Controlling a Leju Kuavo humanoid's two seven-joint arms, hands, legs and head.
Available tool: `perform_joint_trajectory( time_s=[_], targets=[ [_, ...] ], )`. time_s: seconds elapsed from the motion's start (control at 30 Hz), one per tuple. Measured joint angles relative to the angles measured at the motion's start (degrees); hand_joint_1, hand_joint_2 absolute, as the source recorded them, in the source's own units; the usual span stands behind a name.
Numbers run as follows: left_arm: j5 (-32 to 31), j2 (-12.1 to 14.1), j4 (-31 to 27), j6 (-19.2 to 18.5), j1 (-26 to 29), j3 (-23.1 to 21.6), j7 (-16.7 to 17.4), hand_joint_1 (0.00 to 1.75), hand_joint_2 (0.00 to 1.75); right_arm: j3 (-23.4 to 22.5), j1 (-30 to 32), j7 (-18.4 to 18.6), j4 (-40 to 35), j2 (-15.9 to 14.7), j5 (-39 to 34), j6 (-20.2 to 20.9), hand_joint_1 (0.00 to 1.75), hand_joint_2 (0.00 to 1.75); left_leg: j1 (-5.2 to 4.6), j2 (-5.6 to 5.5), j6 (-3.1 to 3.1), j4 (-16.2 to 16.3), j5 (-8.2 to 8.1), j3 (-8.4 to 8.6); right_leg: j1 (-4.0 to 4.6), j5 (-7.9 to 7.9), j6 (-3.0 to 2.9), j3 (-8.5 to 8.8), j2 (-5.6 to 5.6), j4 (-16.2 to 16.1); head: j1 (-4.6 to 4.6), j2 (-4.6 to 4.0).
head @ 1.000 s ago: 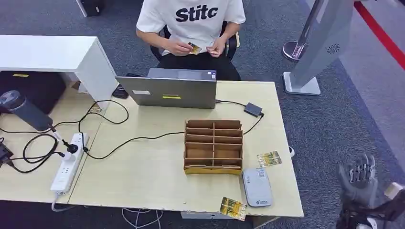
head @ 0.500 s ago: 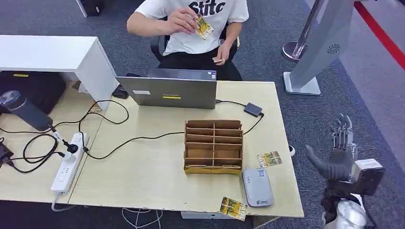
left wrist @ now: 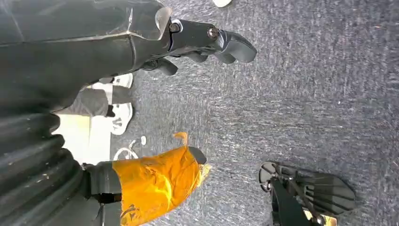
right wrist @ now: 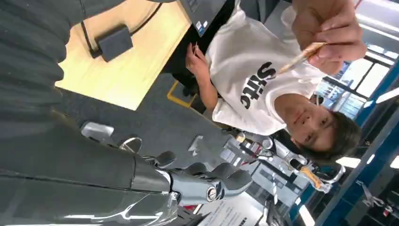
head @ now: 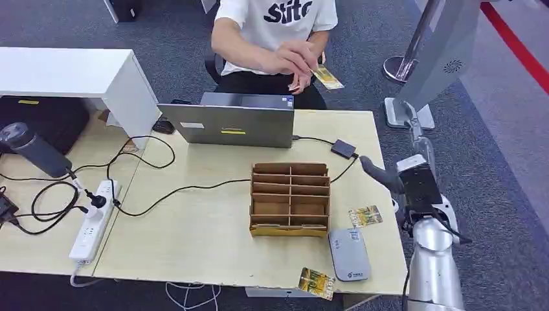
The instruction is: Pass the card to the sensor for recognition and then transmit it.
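**Handover pending: card held out, right hand raised and empty**

Going left to right: the power strip [head: 92,220] and its tangled cables [head: 139,175] sit on the left of the table [head: 194,240] and should play no part. The laptop [head: 234,125] stands at the far edge, the wooden organiser [head: 289,199] in the middle, and the grey sensor [head: 348,254] lies near the front edge, just right of the organiser.

The card [head: 327,78] is pinched in the person's hand [head: 296,58], held out beyond the table's far edge toward the right. It is thin, flat and yellowish with a printed face; in the right wrist view it appears edge-on.

The right hand [head: 404,165] is raised beside the table's right edge, fingers apart and holding nothing. The left hand [left wrist: 202,42] hangs over the carpet, fingers open and extended, nothing in it.

Risks, as I judge them: a thin card offers little to grip, so a poorly timed pinch could drop it on the carpet. Reaching across could catch the small adapter [head: 343,149] or its cable. Two loose cards [head: 365,216] [head: 316,283] lie near the sensor; the front one overhangs the edge and could be knocked off.
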Motion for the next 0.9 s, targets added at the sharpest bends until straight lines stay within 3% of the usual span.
perform_joint_trajectory(
  time_s=[0.4,0.43,0.47,0.5,0.53,0.9],
  targets=[
    [-2.8,0.0,0.5,-0.9,-0.7,0.0,0.7,0.0,1.75,7.7,-10.5,7.5,9.3,0.0,14.3,-6.0,0.0,1.75,0.0,-0.03,0.01,0.0,0.03,-0.04,0.0,0.02,-0.02,-0.04,-0.01,0.0,0.0,0.0],
    [-3.3,0.0,0.6,-0.9,-0.8,0.0,0.8,0.0,1.75,8.3,-11.8,8.5,10.7,0.1,16.3,-6.7,0.4,1.75,0.0,0.0,-0.04,0.0,0.06,-0.04,0.0,0.04,-0.03,-0.06,0.03,0.0,-0.02,0.0],
    [-3.6,0.0,0.6,-1.0,-0.9,0.0,0.9,0.0,1.75,8.7,-12.7,9.4,11.3,0.1,18.0,-7.3,0.4,1.75,0.0,0.0,-0.04,0.0,0.06,-0.04,0.0,0.04,-0.03,-0.05,0.03,0.0,0.0,0.0],
    [-4.1,0.0,0.6,-1.1,-1.0,0.0,1.2,0.0,1.75,9.1,-13.6,10.1,12.0,0.2,20.1,-8.2,1.55,1.75,0.0,-0.01,-0.04,0.0,0.06,-0.04,0.0,0.04,-0.03,-0.05,0.02,0.0,0.02,0.0],
    [-4.4,0.0,0.6,-1.2,-1.0,0.0,1.2,0.0,1.75,9.5,-14.6,10.9,12.9,0.4,21.7,-8.8,1.73,1.75,0.0,-0.01,-0.04,0.0,0.06,-0.04,0.0,0.04,-0.03,-0.05,0.03,0.0,0.0,0.0],
    [-9.0,0.0,0.9,-1.6,-1.8,0.1,2.4,0.0,1.75,13.2,-23.7,17.4,21.9,1.8,38.8,-14.8,1.75,1.75,0.01,-0.03,-0.03,0.0,0.09,-0.04,0.01,0.05,-0.04,-0.07,0.0,0.0,-0.02,0.0]
  ],
)
